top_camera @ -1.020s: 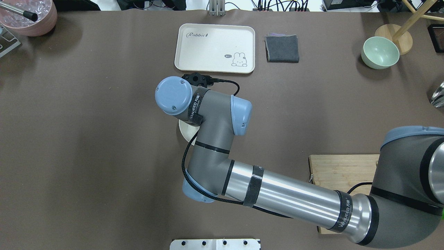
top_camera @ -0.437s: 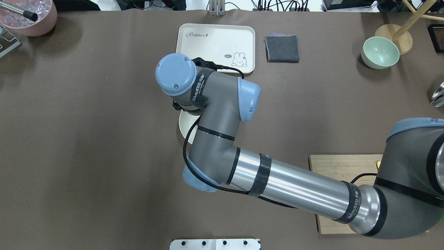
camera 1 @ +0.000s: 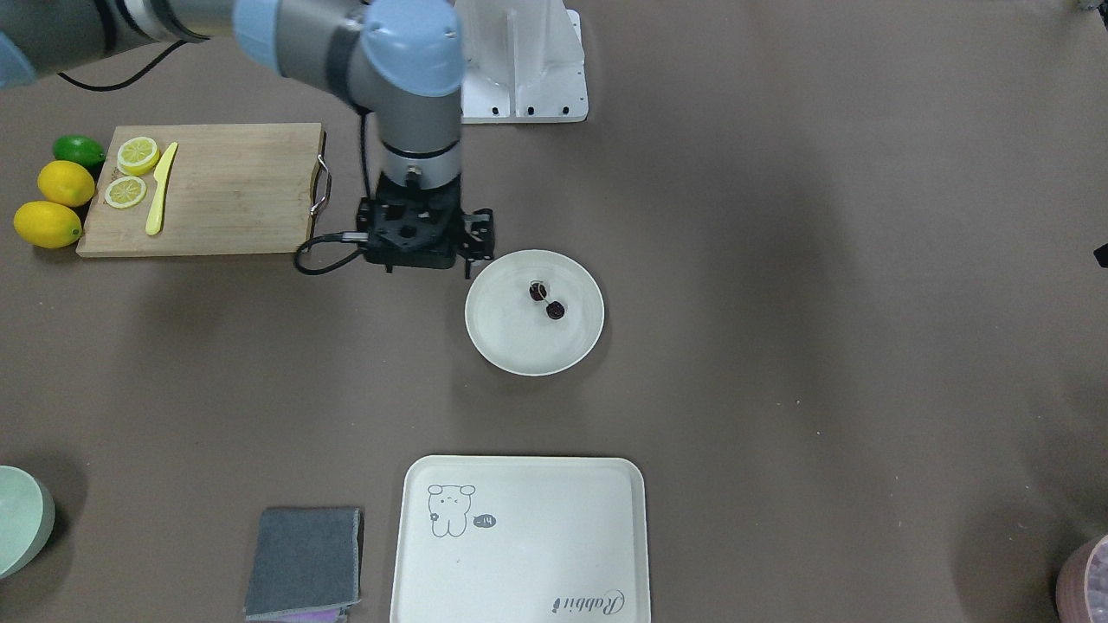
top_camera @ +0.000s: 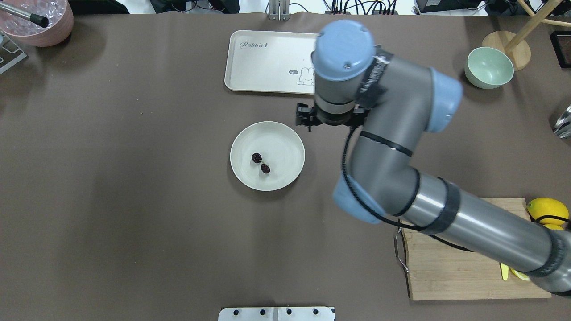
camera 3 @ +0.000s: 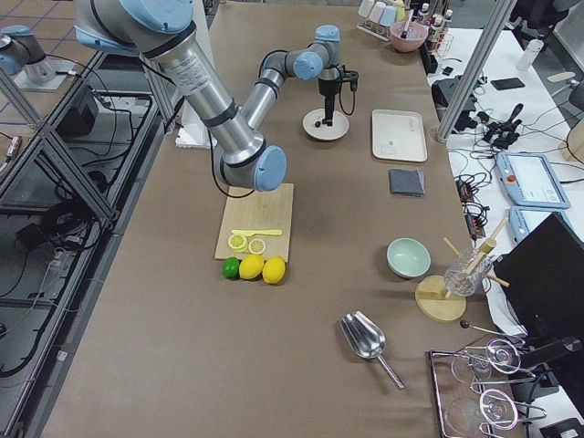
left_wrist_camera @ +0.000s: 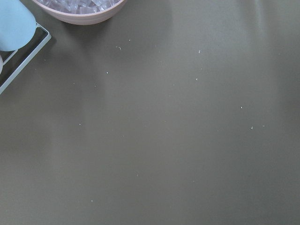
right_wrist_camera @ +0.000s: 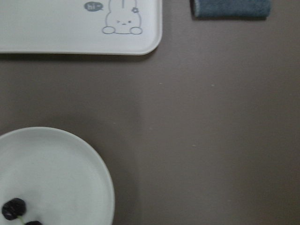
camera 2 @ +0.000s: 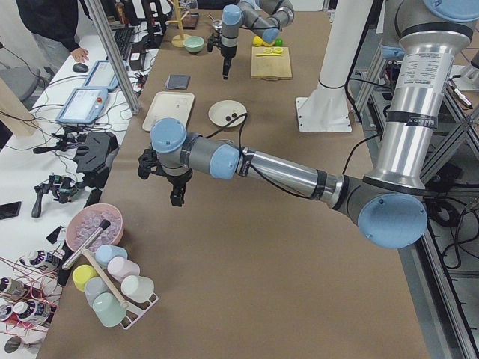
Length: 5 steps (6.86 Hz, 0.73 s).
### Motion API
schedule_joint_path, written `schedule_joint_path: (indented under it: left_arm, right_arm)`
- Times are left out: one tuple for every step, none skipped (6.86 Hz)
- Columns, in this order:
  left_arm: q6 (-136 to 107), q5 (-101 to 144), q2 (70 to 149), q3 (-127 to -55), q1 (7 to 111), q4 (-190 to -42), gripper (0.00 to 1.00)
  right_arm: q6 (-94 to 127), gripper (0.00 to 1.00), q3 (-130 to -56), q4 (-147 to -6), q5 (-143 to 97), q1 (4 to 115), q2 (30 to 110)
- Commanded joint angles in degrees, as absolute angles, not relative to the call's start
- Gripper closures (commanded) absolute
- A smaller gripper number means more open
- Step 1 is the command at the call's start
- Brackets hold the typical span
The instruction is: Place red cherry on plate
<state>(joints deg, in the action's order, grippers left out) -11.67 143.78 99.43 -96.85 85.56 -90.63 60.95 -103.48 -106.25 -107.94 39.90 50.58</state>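
The brown tabletop (top_camera: 134, 232) takes up nearly everything you can see. The right arm (top_camera: 468, 227) reaches in low across it, and the right fingers (camera 1: 478, 244) hang above bare tabletop with nothing visibly between them. The wrist hides most of them, so I cannot tell how wide they stand. The left arm (camera 2: 284, 170) stretches out toward the far end, its left fingers (camera 2: 177, 196) pointing down over bare tabletop near a pink bowl of ice (top_camera: 35, 20). From here I cannot tell whether they are parted or closed.

A wooden cutting board (camera 1: 216, 186) lies well back from the right fingers, toward the robot's right, with a yellow knife (camera 1: 161, 189) and lemon slices (camera 1: 138, 155) on it. The rabbit tray (top_camera: 267, 62) sits out beyond the right fingers, away from the robot.

The plate (top_camera: 285, 138) rests just beside the right fingers, on the side toward the robot's left and a little back toward the base. Its rim is almost under them. A folded grey cloth (camera 1: 303, 562) lies beyond the fingers beside the tray, and a pale green bowl (top_camera: 488, 67) is well off to the robot's right. Two lemons (camera 1: 50, 223) and a lime (camera 1: 78, 150) sit past the board's far end.

The red cherry (top_camera: 256, 157) lies in the middle of the plate, clear of both sets of fingers.
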Motion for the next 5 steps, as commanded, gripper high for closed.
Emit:
schedule_joint_path:
  left_arm:
    - [-13.2, 143.2, 99.1, -98.2, 85.6, -90.1, 0.01]
    - [-12.7, 143.0, 99.1, -98.2, 85.2, -90.1, 0.01]
    - [-12.7, 142.9, 99.6, -98.2, 84.8, -90.1, 0.01]
    - [-10.8, 142.1, 99.8, -98.2, 83.9, -90.1, 0.01]
    - [-6.6, 141.7, 99.7, -98.1, 83.8, -90.0, 0.01]
  right_arm:
    - [41.9, 0.00, -113.9, -106.7, -118.2, 54.5, 65.2]
    - [33.2, 0.00, -114.9, -106.8, -120.4, 60.7, 70.2]
    - [26.5, 0.00, -114.9, -106.6, -123.9, 66.0, 74.2]
    - [16.7, 0.00, -114.6, -106.9, -127.0, 72.5, 78.7]
    - [7.0, 0.00, -113.2, -106.6, -128.7, 78.5, 83.6]
